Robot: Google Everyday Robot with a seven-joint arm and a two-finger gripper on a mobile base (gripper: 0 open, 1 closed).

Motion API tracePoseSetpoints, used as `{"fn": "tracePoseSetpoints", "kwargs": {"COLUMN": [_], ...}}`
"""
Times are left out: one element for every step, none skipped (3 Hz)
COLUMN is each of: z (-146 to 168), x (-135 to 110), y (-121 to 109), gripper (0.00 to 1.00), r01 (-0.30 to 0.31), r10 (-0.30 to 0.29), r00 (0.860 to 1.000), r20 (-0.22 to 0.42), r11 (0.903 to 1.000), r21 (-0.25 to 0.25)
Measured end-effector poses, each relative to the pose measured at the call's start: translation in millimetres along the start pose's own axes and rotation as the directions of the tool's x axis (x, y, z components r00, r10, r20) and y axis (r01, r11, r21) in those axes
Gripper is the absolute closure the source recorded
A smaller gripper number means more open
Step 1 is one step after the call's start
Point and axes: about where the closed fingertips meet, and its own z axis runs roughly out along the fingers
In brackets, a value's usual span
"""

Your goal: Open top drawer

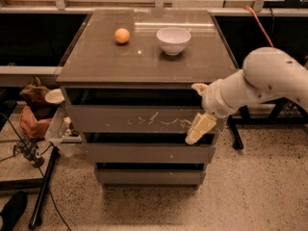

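Observation:
The top drawer (120, 118) is the widest grey-brown front under the tabletop, with white scratches across its middle and right. It sits pushed in, with a dark gap above it. My gripper (199, 108) comes in from the right on a white arm and is at the right end of the drawer front. Its two yellowish fingers are spread apart: one fingertip (198, 87) is at the tabletop's front edge and the other finger (200, 128) hangs over the drawer's lower edge. It holds nothing.
An orange (122, 35) and a white bowl (173, 40) sit on the tabletop (96, 61). Two narrower drawers (144, 153) lie below. Clutter, a plastic bin (60, 131) and cables stand at the left; a dark stand leg (43, 191) leans on the floor.

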Motion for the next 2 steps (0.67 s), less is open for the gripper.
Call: {"fn": "tracePoseSetpoints", "kwargs": {"z": [49.4,85.1], "x": [-12.6,-18.5], "y": [1.7,0.7], "gripper": [0.0,0.0], "r01": [0.019,0.032], "r10": [-0.015,-0.025], "r00": [0.999,0.998], "r20": [0.041,0.053], "r11": [0.9966,0.9903], "r21": [-0.08,-0.135]}}
